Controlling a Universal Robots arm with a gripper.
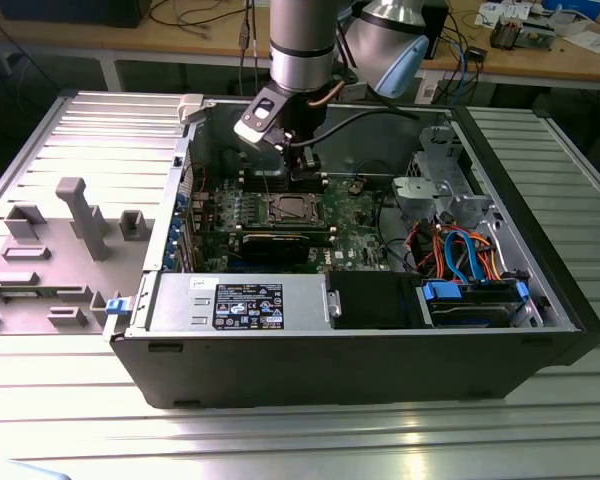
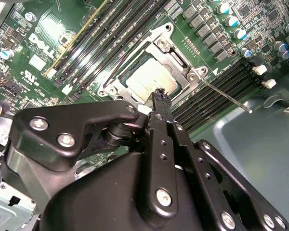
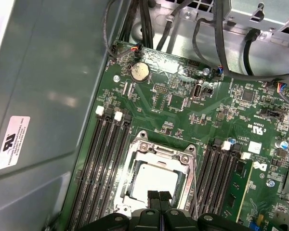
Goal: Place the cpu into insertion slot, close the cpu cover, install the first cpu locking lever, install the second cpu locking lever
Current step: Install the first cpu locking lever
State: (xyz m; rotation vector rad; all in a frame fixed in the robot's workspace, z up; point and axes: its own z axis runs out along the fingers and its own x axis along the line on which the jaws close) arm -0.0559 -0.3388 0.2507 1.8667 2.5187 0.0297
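**Closed fingers at the socket's edge, cpu already seated**

The gripper [image 3: 159, 196] has its two black fingertips pressed together, holding nothing. They hang just over one rim of the insertion slot [image 3: 140, 139]. Straight beyond the tips, the cpu [image 3: 156, 179] lies flat in that slot, and the cpu cover [image 3: 159, 156] appears to be folded down around it. A thin locking lever [image 2: 226, 96] runs from a corner of the socket out across the memory slots [image 2: 216, 91], its free end pointing away from the fingers; whether it is latched I cannot tell. In the exterior view the arm hangs at upper centre of the frame, with the socket just below it on the green board [image 1: 355, 225].
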